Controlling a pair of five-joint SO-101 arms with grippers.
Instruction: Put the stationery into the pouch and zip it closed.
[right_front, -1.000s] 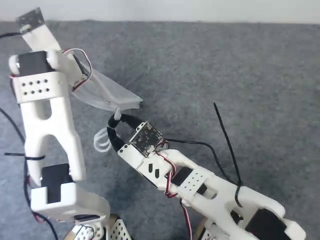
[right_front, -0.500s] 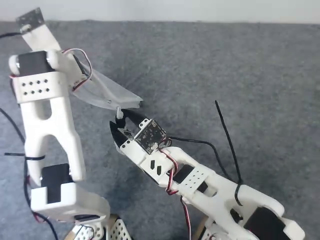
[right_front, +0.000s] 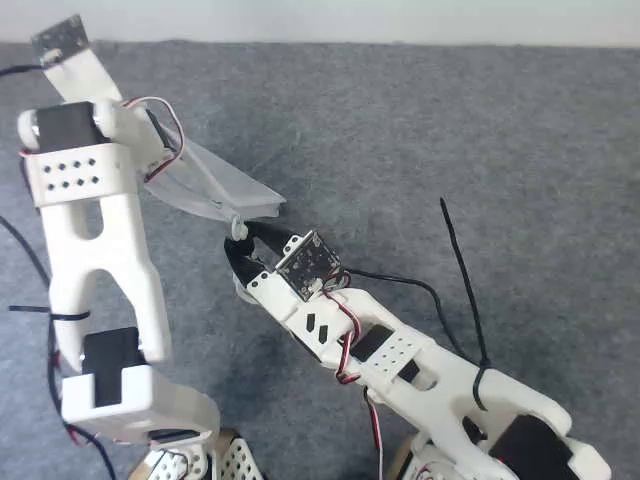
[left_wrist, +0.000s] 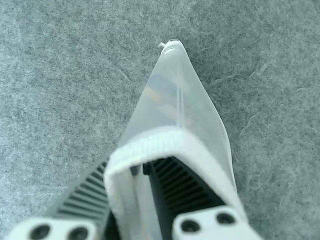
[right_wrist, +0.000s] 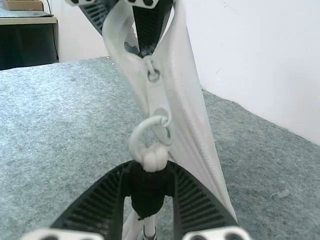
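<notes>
The right hand (right_wrist: 148, 187) is clamped on the knotted end of the white ring-shaped zip pull (right_wrist: 150, 132). Over the last second its wrist has rolled and swung a little away from the left arm. The slack white loop that hung beside it a second ago is now mostly hidden beneath the hand. The ring leads to the small metal slider (right_wrist: 152, 75) on the translucent white plastic pouch (right_front: 225, 190). The left hand (left_wrist: 145, 170) is clenched on the pouch's far end, holding it above the grey felt counter (right_front: 450, 120). The grip has only just closed, so zipping is not yet underway. How much remains open I cannot tell.
</notes>
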